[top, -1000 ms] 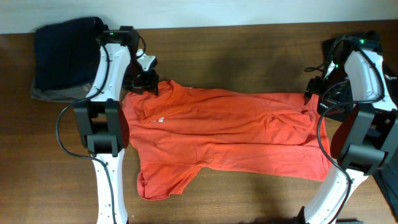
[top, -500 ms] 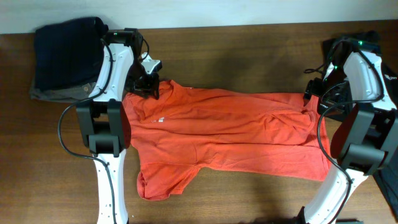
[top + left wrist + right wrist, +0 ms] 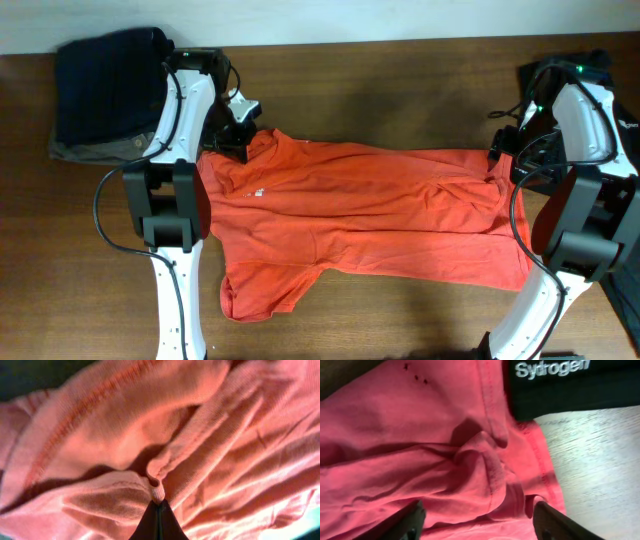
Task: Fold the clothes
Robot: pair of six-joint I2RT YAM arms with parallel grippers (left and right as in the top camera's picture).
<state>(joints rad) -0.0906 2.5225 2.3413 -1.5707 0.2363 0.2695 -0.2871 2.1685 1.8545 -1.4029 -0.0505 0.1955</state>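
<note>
The clothes, one orange-red T-shirt (image 3: 360,210), lie spread flat across the middle of the table, with a sleeve pointing to the front left. My left gripper (image 3: 240,135) is at the shirt's back left corner, shut on a small fold of the T-shirt (image 3: 165,450), and its dark fingertips (image 3: 158,512) are pressed together. My right gripper (image 3: 500,155) hangs over the shirt's right edge. It is open, and its fingers (image 3: 407,520) straddle a bunched hem of the T-shirt (image 3: 480,467) without pinching it.
A stack of folded navy and grey garments (image 3: 105,95) sits at the back left. A black garment with a white logo (image 3: 560,385) lies just beyond the shirt's right edge. Bare wooden tabletop (image 3: 400,90) shows behind the shirt and along the front.
My left gripper has closed onto the shirt's fabric at the back left corner, bunching it slightly. The right gripper has narrowed a little but stays in place.
</note>
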